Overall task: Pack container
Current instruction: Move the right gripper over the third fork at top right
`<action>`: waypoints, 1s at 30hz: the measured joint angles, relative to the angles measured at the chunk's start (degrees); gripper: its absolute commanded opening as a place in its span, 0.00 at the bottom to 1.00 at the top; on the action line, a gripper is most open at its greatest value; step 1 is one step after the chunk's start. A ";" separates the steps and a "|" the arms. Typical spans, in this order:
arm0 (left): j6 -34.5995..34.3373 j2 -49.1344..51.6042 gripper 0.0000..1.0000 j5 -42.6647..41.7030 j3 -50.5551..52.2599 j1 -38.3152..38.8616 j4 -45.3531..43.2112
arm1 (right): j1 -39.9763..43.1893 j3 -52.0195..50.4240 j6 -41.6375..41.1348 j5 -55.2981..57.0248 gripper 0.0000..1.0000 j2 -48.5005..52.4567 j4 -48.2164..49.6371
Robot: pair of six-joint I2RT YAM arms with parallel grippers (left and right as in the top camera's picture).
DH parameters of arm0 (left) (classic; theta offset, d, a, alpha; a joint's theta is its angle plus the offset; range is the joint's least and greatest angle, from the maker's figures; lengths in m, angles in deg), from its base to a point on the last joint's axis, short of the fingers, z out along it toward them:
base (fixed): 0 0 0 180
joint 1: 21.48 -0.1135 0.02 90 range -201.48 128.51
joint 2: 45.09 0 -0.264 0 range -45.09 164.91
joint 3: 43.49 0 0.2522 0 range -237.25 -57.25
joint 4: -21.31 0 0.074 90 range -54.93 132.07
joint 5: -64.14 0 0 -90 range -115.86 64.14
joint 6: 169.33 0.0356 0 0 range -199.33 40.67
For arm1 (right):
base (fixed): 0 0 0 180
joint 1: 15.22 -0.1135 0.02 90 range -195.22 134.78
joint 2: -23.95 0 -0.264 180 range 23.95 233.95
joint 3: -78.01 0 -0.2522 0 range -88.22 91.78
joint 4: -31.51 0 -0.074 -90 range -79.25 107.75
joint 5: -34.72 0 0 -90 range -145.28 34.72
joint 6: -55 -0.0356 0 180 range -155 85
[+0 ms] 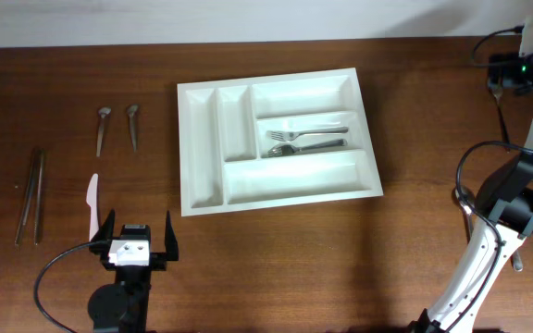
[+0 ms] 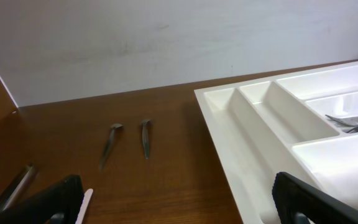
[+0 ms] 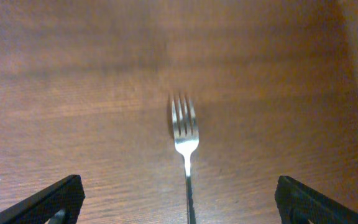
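Sitting flat on the brown wooden surface (image 1: 405, 102), near the left gripper (image 1: 139, 222) and well apart from the right gripper (image 3: 179, 202): large white rectangular plastic cutlery container (image 1: 202, 148). Probably light, stiff, smooth, slippery; best pinched on a thin rim wall. Gaping wide and empty at both.

Before you lies a table (image 1: 276, 268) of dark brown wood, its fine grain running crosswise; it fills nearly the whole overhead view. Along its far edge you see a plain pale wall (image 1: 248, 14), matt and faintly marked in the left wrist view. The light is soft and even, and in the right wrist view you find a dull sheen on the wood.
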 measured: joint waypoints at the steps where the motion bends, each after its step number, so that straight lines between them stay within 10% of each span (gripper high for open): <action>1: 0.00 0.00 0.99 0.00 0.00 0.00 0.00 | 0.35 0.00 -0.24 -0.13 0.99 0.83 -0.37; 30: 0.00 0.00 0.99 0.00 0.00 0.00 0.00 | 2.40 -0.76 -3.21 1.86 0.99 9.38 -4.96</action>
